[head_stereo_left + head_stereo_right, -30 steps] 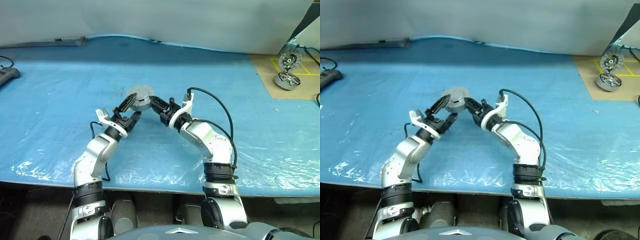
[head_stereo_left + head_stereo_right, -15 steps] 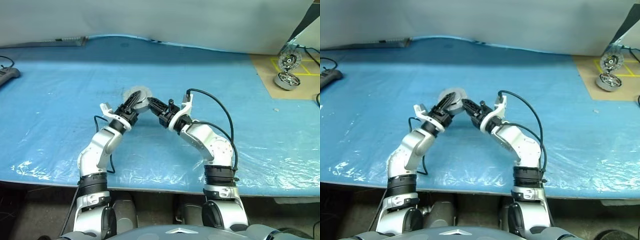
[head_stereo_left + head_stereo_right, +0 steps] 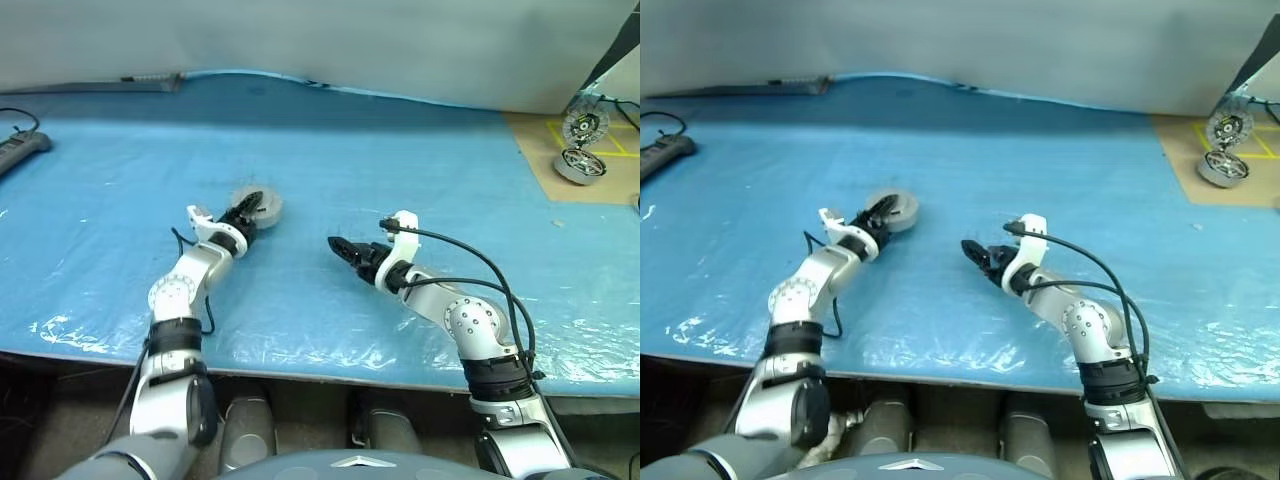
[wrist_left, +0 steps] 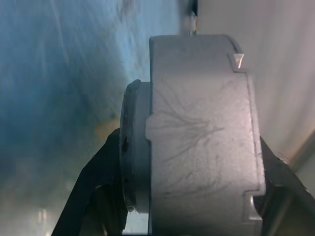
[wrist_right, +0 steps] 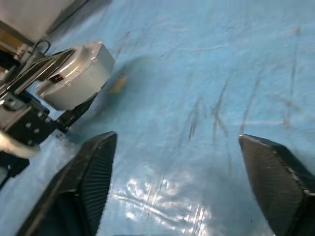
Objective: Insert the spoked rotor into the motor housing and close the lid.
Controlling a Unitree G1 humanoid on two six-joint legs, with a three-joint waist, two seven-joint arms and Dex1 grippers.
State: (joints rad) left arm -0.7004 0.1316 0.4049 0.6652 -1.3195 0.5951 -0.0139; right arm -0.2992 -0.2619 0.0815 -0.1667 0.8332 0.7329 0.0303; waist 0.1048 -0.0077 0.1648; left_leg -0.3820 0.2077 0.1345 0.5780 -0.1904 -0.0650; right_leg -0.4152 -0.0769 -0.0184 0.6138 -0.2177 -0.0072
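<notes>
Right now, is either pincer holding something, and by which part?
The left pincer holds the closed motor housing, one finger on each flat face. The right pincer is open and holds nothing.

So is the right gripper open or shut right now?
Open. The right gripper has its two black fingers spread wide over bare blue sheet, with nothing between them.
</notes>
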